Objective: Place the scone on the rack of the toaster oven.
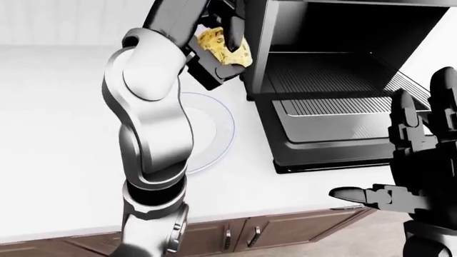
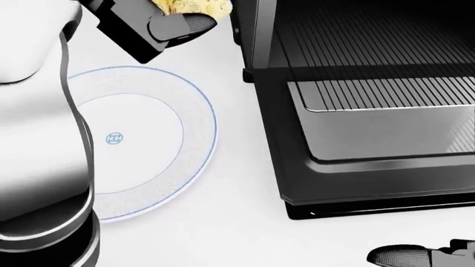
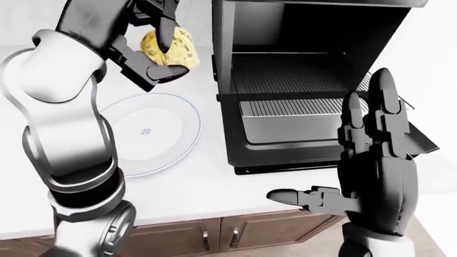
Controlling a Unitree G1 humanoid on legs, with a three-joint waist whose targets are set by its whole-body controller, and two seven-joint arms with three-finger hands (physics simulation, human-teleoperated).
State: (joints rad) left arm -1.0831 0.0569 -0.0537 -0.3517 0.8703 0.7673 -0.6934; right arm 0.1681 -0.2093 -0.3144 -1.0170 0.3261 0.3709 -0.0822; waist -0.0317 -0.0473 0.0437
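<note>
Left hand (image 3: 154, 45) closed around the scone (image 3: 171, 47), held in the air above the white plate (image 3: 146, 134), left of the open toaster oven (image 3: 307, 80) and its rack (image 3: 300, 80). Right hand (image 3: 375, 176) with fingers spread, holding nothing.

The yellow scone with dark specks (image 3: 170, 47) looks rough and crumbly. The left hand (image 3: 154, 40) holding it has black fingers (image 3: 165, 32) that look like smooth matt plastic, and the silver-grey arm (image 1: 146, 101) above it is shiny like polished metal. The round white plate with a thin blue ring (image 2: 148, 144) is smooth and a bit glossy. The black toaster oven (image 1: 336, 80) is shiny, and its wire rack (image 2: 378, 92) looks like ridged metal. The white counter (image 1: 57, 118) is smooth and matt. The brown cabinet doors (image 3: 214, 235) look like wood. The right hand (image 3: 371, 176) is dark and a little shiny.
</note>
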